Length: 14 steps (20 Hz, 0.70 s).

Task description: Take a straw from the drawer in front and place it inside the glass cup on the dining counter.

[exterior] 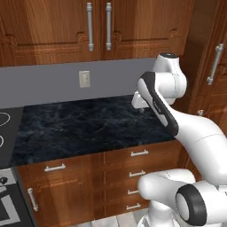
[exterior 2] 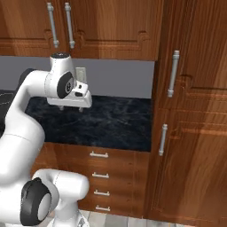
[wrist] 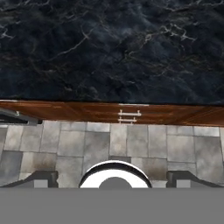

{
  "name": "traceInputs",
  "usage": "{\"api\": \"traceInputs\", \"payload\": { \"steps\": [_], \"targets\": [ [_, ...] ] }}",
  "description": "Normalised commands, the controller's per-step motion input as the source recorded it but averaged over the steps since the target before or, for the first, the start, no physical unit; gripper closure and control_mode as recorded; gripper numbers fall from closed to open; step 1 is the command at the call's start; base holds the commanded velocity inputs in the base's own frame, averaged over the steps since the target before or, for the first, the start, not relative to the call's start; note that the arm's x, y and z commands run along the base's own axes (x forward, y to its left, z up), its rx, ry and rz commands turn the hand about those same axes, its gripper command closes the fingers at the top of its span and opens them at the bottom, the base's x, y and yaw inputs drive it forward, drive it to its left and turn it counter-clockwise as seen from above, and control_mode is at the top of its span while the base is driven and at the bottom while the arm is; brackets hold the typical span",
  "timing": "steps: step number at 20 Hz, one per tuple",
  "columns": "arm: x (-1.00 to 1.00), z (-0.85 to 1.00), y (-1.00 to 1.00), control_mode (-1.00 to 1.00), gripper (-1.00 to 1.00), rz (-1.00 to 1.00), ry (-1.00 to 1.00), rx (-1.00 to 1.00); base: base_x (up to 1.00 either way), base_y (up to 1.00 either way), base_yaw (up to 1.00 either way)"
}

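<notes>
The stove (exterior: pixel 4 133) sits at 9 o'clock in the left base view, then the black counter (exterior: pixel 84 126) runs right to the tall cabinet (exterior 2: pixel 195 133). Under the counter, every drawer (exterior: pixel 139 153) front with a silver handle is closed. The straw and the cup cannot be seen, so where they lie cannot be told; the straw is presumably inside a drawer not yet opened.

The pincer (wrist: pixel 112 177) hangs over the counter's front edge with its tips spread wide and nothing between them, looking down at the stone, the drawer handles (wrist: pixel 129 116) at 12 o'clock of it and the floor tiles (wrist: pixel 131 144) below.

Risks, as I judge them:
- Choosing the wrong drawer, since several look alike.
- Clipping the counter's edge while descending to a handle.
- Pulling a drawer into the robot's own base, which stands close.
- A thin straw slipping from wide tips.
</notes>
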Motion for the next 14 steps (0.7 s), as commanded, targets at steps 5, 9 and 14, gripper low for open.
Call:
{"api": "traceInputs", "payload": {
  "steps": [5, 9, 14],
  "targets": [
    [0.00, 0.00, 0.00, 1.00, -1.00, 0.00, 0.00, 0.00, -0.02, 0.76, -0.47],
    [0.00, 0.00, 0.00, 1.00, -1.00, 0.00, 0.00, 0.00, 0.00, 0.87, -0.52],
    [0.00, 0.00, 0.00, 1.00, -1.00, 0.00, 0.00, 0.00, 0.00, 0.77, -0.50]
  ]
}}
